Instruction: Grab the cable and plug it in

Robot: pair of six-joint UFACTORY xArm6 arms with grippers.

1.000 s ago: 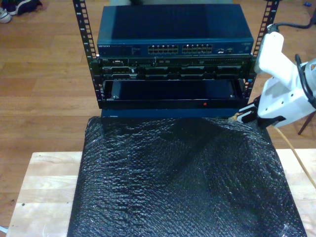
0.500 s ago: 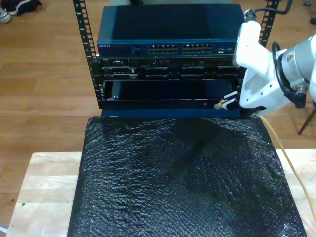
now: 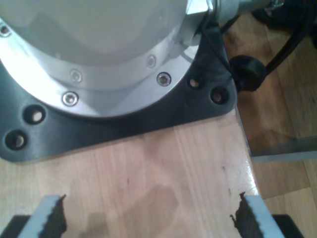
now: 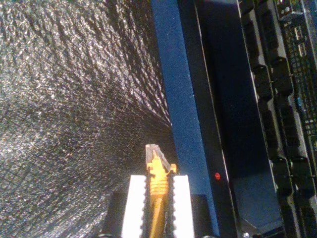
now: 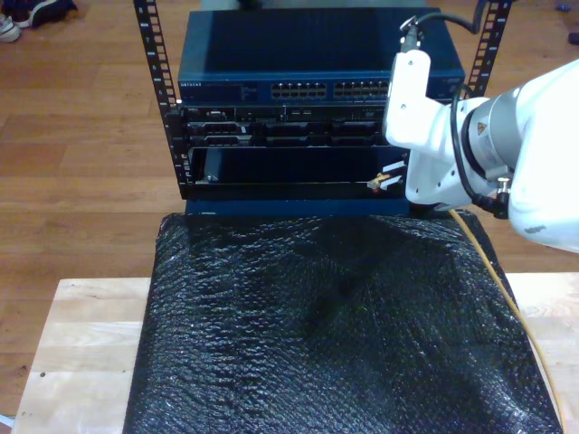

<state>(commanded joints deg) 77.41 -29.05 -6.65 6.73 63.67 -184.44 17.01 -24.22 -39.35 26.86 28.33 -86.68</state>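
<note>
— So, where do our arms stand?
— Our second arm (image 5: 507,154) reaches in from the exterior view's right, white, bent low before the rack (image 5: 167,108); my second gripper (image 5: 387,181) points toward the exterior view's left, level with the dark open bay (image 5: 289,167); its jaws are clamped on the cable (image 4: 157,198). My first gripper (image 3: 148,218) hangs over a pale wooden top (image 3: 163,168), jaws wide apart with nothing between them, facing a round metal arm base (image 3: 99,54) on a black plate (image 3: 188,106).
— And the cable itself?
— Yellow-orange and thin; its clear plug (image 4: 154,154) sticks out past the white pads (image 4: 133,206), hovering over the edge of the black bubble-wrap mat (image 5: 317,334), just beside the blue ledge (image 4: 181,114) and near a small red light (image 4: 217,175); in the exterior view the rest trails down the mat's right side.
— Any writing we can read?
— White letters on the blue switch (image 5: 317,63) at its left end in the exterior view seem to say NETGEAR, though blurred; its port rows sit beside them; other labels are too small to tell.
</note>
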